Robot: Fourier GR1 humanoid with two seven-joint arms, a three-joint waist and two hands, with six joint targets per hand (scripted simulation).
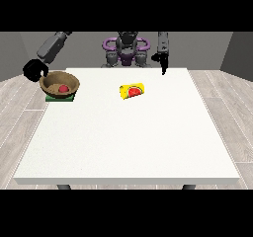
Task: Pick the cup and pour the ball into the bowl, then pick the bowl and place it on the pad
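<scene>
A brown bowl (60,84) rests on a green pad (60,98) near the table's left edge. A red ball (63,89) lies inside the bowl. The yellow cup (131,91), with a red picture on its side, lies tipped over near the table's middle. The hand at the view's left (35,69) is at the bowl's far left rim, its fingers curled; whether they touch the rim cannot be told. The hand at the view's right (162,61) hangs over the table's far edge, fingers pointing down, holding nothing.
The white table (128,142) spreads wide in front of the cup and bowl. The robot's torso (126,51) stands behind the far edge. Grey wooden floor surrounds the table.
</scene>
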